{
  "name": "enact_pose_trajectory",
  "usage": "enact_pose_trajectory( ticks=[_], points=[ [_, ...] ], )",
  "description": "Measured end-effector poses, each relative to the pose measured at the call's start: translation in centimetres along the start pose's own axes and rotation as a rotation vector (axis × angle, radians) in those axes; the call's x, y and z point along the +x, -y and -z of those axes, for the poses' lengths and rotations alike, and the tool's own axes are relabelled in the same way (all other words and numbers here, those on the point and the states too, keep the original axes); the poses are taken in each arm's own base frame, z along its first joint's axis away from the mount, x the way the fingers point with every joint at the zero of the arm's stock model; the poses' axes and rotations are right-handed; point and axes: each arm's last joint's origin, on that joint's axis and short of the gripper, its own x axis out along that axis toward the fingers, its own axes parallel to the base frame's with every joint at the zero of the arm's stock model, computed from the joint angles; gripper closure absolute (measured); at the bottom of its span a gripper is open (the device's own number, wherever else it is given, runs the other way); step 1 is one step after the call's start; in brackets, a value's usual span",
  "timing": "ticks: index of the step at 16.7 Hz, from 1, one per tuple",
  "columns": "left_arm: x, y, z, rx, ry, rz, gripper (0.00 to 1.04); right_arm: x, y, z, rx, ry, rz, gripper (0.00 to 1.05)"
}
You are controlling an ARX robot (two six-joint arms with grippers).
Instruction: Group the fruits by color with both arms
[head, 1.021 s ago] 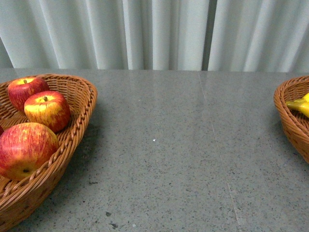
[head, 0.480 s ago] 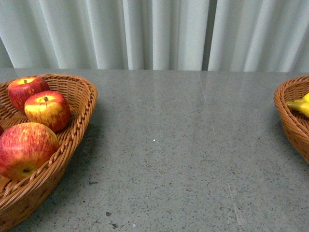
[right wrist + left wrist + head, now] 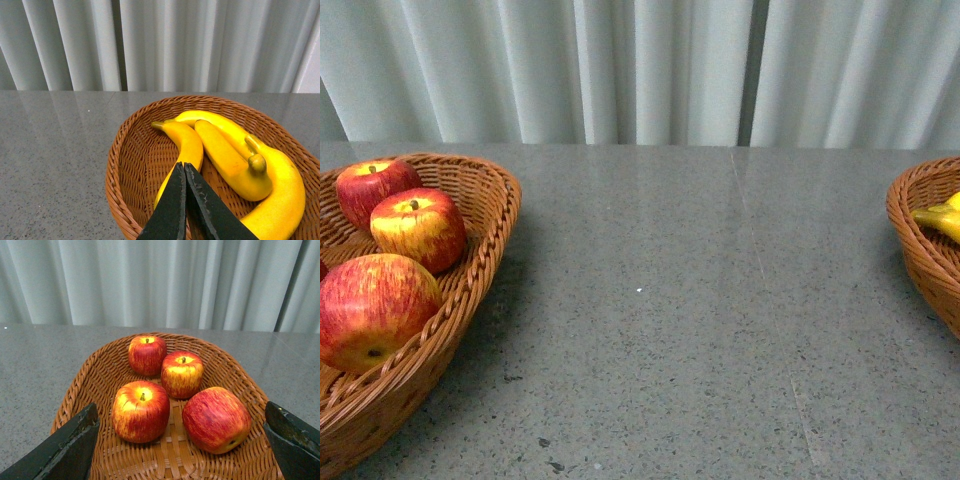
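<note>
In the front view, red apples (image 3: pixel 417 227) streaked with yellow lie in a wicker basket (image 3: pixel 485 255) at the left, and a banana tip (image 3: pixel 938 219) shows in a second wicker basket (image 3: pixel 910 240) at the right edge. Neither arm shows there. In the left wrist view, my left gripper (image 3: pixel 182 442) is open and empty above the apple basket (image 3: pixel 90 375), which holds several apples (image 3: pixel 141 410). In the right wrist view, my right gripper (image 3: pixel 184 167) is shut on nothing above the banana basket (image 3: pixel 132 160), over several bananas (image 3: pixel 227 155).
A grey speckled tabletop (image 3: pixel 660 300) runs between the two baskets. Pale pleated curtains (image 3: pixel 640 70) hang along the table's far edge.
</note>
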Motion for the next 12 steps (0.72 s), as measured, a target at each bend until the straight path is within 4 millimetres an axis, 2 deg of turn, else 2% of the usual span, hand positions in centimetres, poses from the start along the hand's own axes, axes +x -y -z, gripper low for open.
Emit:
enact_pose_trajectory(
  ticks=[1,2,9,12],
  points=[
    [0.0,0.0,0.0,0.0,0.0,0.001,0.07,0.0,0.0,0.0,0.0,0.0,0.0,1.03],
    [0.0,0.0,0.0,0.0,0.0,0.0,0.07,0.0,0.0,0.0,0.0,0.0,0.0,0.92],
    [0.0,0.0,0.0,0.0,0.0,0.0,0.07,0.0,0.0,0.0,0.0,0.0,0.0,0.06],
    [0.0,0.0,0.0,0.0,0.0,0.0,0.07,0.0,0.0,0.0,0.0,0.0,0.0,0.06]
  ],
)
